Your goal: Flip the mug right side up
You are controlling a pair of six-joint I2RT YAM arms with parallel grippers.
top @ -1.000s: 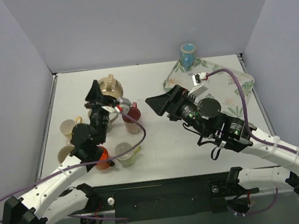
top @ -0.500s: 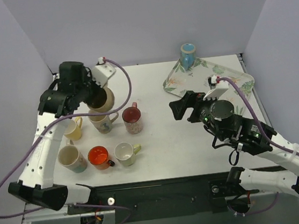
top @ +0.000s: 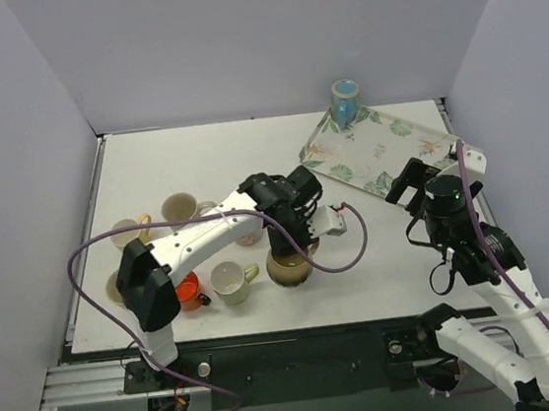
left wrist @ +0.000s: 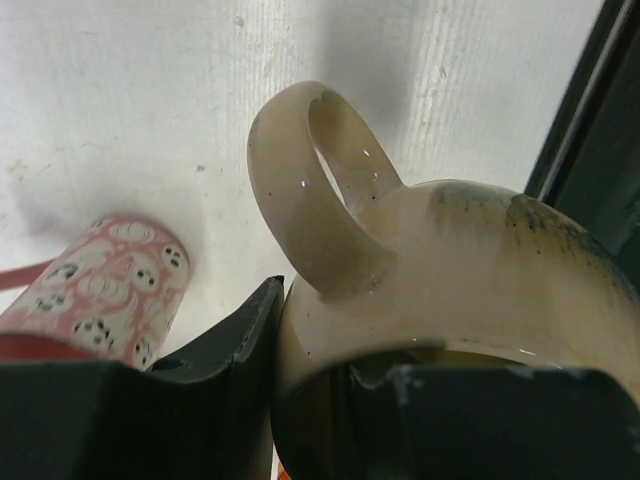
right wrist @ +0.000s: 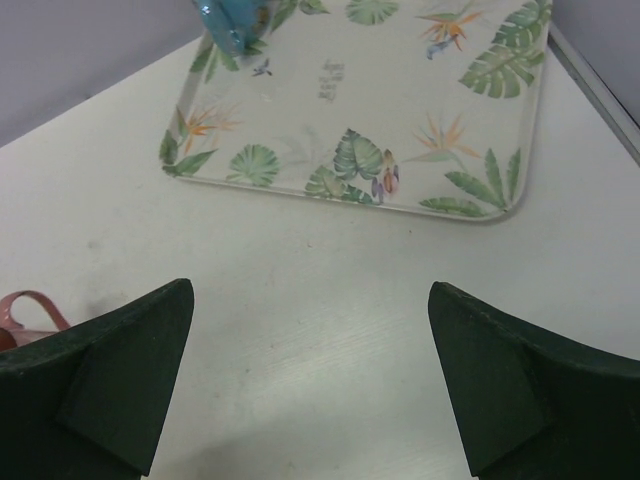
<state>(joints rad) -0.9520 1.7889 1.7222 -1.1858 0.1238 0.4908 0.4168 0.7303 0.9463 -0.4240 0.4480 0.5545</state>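
beige mug [left wrist: 470, 260] in downturned left gripper [top: 290, 249]

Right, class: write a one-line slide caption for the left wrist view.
Left gripper clamped on the rim of a beige mug, a pink mug beside it on the table.
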